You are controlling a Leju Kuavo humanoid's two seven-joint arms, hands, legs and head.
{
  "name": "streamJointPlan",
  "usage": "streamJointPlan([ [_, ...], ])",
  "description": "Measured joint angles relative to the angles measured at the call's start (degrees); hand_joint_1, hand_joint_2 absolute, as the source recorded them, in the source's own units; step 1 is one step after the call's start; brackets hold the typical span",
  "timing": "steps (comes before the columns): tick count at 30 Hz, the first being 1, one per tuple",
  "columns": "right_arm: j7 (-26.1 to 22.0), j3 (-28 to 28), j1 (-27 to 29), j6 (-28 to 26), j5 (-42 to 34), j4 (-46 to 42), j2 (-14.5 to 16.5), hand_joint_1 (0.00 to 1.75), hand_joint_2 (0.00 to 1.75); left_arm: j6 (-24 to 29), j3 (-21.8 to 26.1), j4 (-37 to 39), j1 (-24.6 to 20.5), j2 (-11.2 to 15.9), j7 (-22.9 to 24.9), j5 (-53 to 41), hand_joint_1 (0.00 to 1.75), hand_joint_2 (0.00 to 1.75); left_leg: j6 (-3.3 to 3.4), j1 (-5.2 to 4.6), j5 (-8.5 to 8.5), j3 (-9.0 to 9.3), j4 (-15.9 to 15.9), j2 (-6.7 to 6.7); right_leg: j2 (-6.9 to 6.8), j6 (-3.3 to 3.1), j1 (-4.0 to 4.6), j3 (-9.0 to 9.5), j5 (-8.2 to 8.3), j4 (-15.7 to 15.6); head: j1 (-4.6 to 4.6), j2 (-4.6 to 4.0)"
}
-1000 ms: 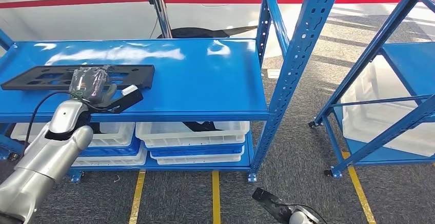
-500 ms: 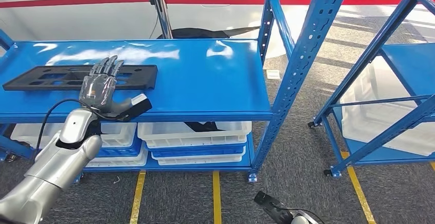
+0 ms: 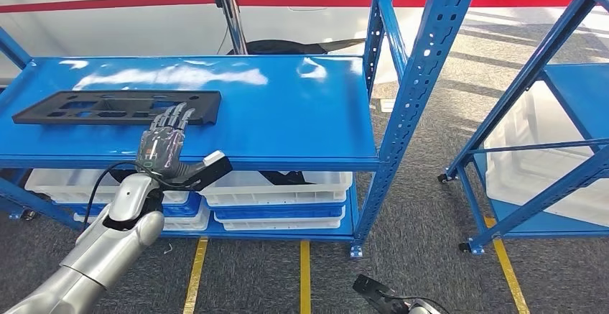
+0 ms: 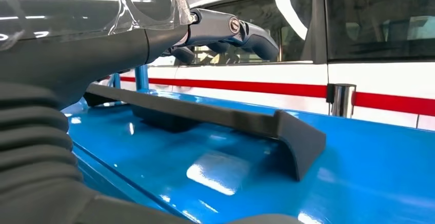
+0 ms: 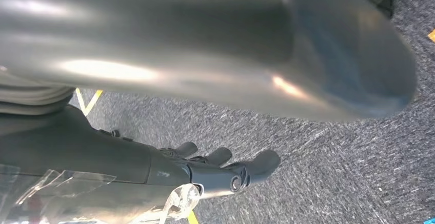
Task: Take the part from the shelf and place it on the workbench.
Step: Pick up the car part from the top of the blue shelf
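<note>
The part (image 3: 118,107), a flat black plastic panel with cut-out openings, lies in the upper left of the head view on the blue shelf (image 3: 287,113), its long side parallel to the shelf's front edge. The left hand (image 3: 166,147) is in the lower left centre of that frame, raised at the shelf's front edge in front of the panel's right part; its fingers (image 3: 174,118) are extended and spread, pointing toward the panel, and it holds nothing. In the left wrist view the fingers (image 4: 241,29) reach above the panel's raised end (image 4: 287,131), with a visible gap between them and the panel. The right hand (image 5: 205,175) hangs over grey carpet (image 5: 333,162) in the right wrist view, fingers loosely curled, with nothing in them. White plastic bins (image 3: 273,185) sit on the lower tier of the rack, at the centre of the head view. Yellow floor lines (image 3: 302,274) run along the bottom of the frame. A second blue rack (image 3: 560,113) stands at the right edge. The white side of a vehicle with a red stripe (image 3: 108,1) spans the top of the frame
</note>
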Motion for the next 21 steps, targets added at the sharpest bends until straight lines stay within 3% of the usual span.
streamJointPlan([
  [1, 0.2, 0.0, -0.1, 0.1, 0.0, 0.0, 0.1, 0.00, 0.00, 0.0, 0.0, 0.0, -0.1, 0.0, 0.0, -0.1, 0.00, 0.00, -0.25, 0.02, -1.48, -1.15, 2.5, 0.23, -0.48, -0.30, -0.09, 0.07, 0.12, -0.2, -0.07, 0.00],
  [3, 0.4, 0.0, -0.1, 0.1, 0.1, 0.0, 0.2, 0.00, 0.00, -0.1, -0.1, -0.1, -0.2, 0.0, 0.2, -0.4, 0.00, 0.00, -0.66, 0.03, -5.42, -4.86, 10.7, 0.78, -1.36, -0.63, -0.02, 0.12, 0.08, -0.2, -0.23, 0.00],
  [5, 0.5, 0.0, -0.1, 0.1, 0.0, 0.0, 0.2, 0.00, 0.00, -0.1, -0.2, -0.2, -0.1, 0.0, 0.4, -0.7, 0.00, 0.00, -0.85, 0.04, -7.08, -7.51, 16.4, 0.91, -2.17, -0.73, 0.11, 0.14, 0.00, -0.2, -0.25, 0.00],
  [6, 0.5, 0.0, -0.1, 0.0, 0.0, 0.0, 0.2, 0.00, 0.00, -0.1, -0.2, -0.2, 0.0, 0.0, 0.5, -0.7, 0.00, 0.00, -0.82, 0.04, -6.34, -7.21, 15.9, 0.98, -2.45, -0.75, 0.14, 0.17, -0.03, -0.2, -0.26, 0.00],
  [7, 0.5, 0.0, -0.2, -0.1, -0.1, 0.0, 0.2, 0.00, 0.00, -0.1, -0.2, -0.3, 0.0, 0.0, 0.6, -0.8, 0.00, 0.00, -0.71, 0.02, -4.67, -5.67, 12.9, 1.17, -2.68, -0.73, 0.16, 0.25, -0.06, -0.2, -0.26, 0.00],
  [9, 0.5, 0.0, -0.4, -0.2, -0.1, 0.0, 0.3, 0.00, 0.00, -0.1, -0.2, -0.4, -0.2, 0.0, 0.6, -0.8, 0.00, 0.00, -0.22, -0.21, -1.06, -1.01, 3.8, 2.04, -3.00, -0.51, 0.32, 0.38, -0.19, -0.1, -0.26, 0.00],
  [11, 0.6, 0.0, -0.5, -0.3, -0.1, 0.0, 0.4, 0.00, 0.00, -0.1, -0.2, -0.5, -0.5, 0.0, 0.6, -0.8, 0.00, 0.00, 0.35, -0.54, 0.39, 1.50, -1.2, 2.64, -3.20, -0.11, 0.57, 0.36, -0.21, 0.0, -0.19, 0.00],
  [13, 0.7, 0.0, -0.6, -0.4, -0.1, 0.0, 0.4, 0.00, 0.00, -0.1, -0.2, -0.6, -0.5, 0.0, 0.6, -0.9, 0.00, 0.00, 0.87, -0.62, 0.56, 1.59, -1.6, 2.49, -3.33, 0.40, 0.67, 0.31, -0.06, -0.2, -0.10, 0.00],
  [15, 1.0, 0.0, -0.6, -0.7, -0.1, 0.0, 0.4, 0.00, 0.00, -0.2, -0.2, -0.7, -0.6, 0.0, 0.6, -0.9, 0.00, 0.00, 1.46, -0.35, 0.87, 1.65, -1.8, 2.35, -2.70, 1.02, 0.52, -0.23, -1.07, 1.1, -0.08, 0.00],
  [16, 1.1, 0.0, -0.5, -0.8, -0.1, 0.0, 0.4, 0.00, 0.00, -0.2, -0.2, -0.8, -0.6, -0.1, 0.7, -1.0, 0.00, 0.00, 1.73, -0.16, 0.99, 1.74, -1.9, 2.30, -2.16, 1.33, 0.45, -1.27, -2.58, 3.5, -0.03, 0.00],
  [19, 1.2, 0.0, -0.3, -1.0, -0.1, 0.0, 0.4, 0.00, 0.00, -0.2, -0.2, -0.9, -0.6, -0.2, 0.7, -1.2, 0.00, 0.00, 2.02, -0.08, 1.01, 1.79, -1.9, 1.96, -1.26, 1.94, 0.30, -6.89, -7.96, 15.8, 0.10, 0.00],
  [20, 1.2, 0.0, -0.3, -1.0, -0.1, 0.0, 0.4, 0.00, 0.00, -0.2, -0.2, -0.9, -0.6, -0.2, 0.7, -1.2, 0.00, 0.00, 2.02, -0.08, 1.01, 1.83, -1.9, 1.75, -1.25, 1.99, 0.27, -7.98, -8.23, 18.0, 0.10, 0.00],
  [21, 1.3, 0.0, -0.2, -1.1, -0.2, 0.0, 0.4, 0.00, 0.00, -0.2, -0.2, -1.0, -0.5, -0.2, 0.7, -1.3, 0.00, 0.00, 2.01, -0.06, 0.99, 1.90, -1.9, 1.52, -1.25, 1.97, 0.25, -7.89, -7.30, 17.6, 0.11, 0.00],
])
